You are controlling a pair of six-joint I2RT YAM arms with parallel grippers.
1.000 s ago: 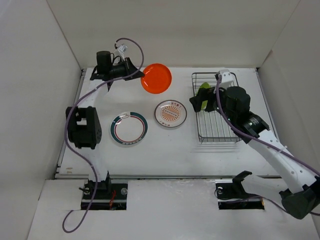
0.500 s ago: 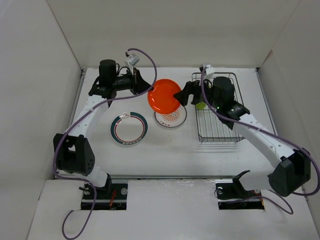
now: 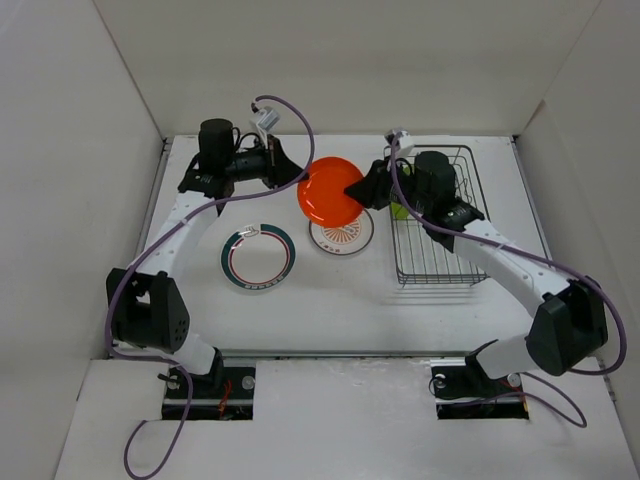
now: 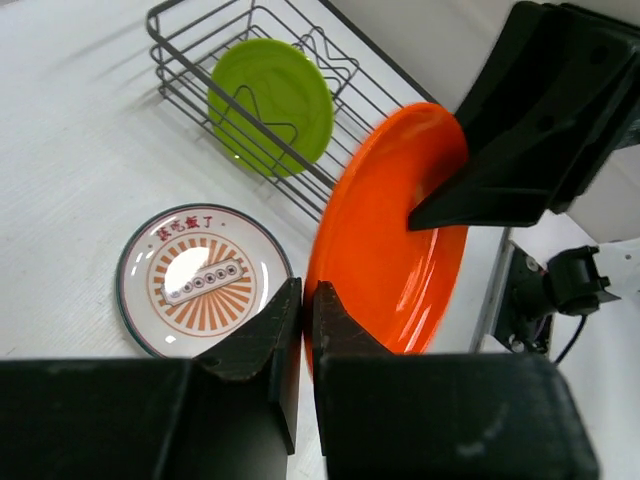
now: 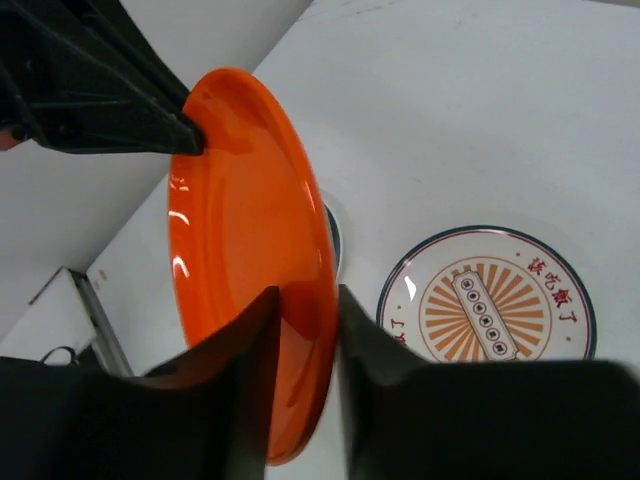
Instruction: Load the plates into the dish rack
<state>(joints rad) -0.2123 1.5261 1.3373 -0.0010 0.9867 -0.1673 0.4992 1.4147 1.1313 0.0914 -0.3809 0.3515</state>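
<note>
The orange plate point(image 3: 328, 195) hangs roughly flat in the air above the table, between my two arms. My left gripper point(image 3: 300, 180) is shut on its left rim, seen up close in the left wrist view point(image 4: 307, 300) on the orange plate point(image 4: 390, 250). My right gripper point(image 3: 358, 192) is closing on the opposite rim; in its own view its jaws point(image 5: 305, 300) close on the orange plate point(image 5: 240, 200). The lime green plate point(image 4: 270, 105) stands upright in the black wire dish rack point(image 3: 440, 240). The sunburst plate point(image 3: 342, 238) and the ringed plate point(image 3: 258, 257) lie flat on the table.
White walls enclose the table on the left, back and right. The sunburst plate point(image 5: 490, 310) lies just under the held orange plate, with the rack point(image 4: 200, 60) close on its right. Purple cables trail from both arms.
My right gripper left the rack, came to the orange plate and is closing on its rim. My left arm carried the plate from the back toward the middle and now moves slowly.
</note>
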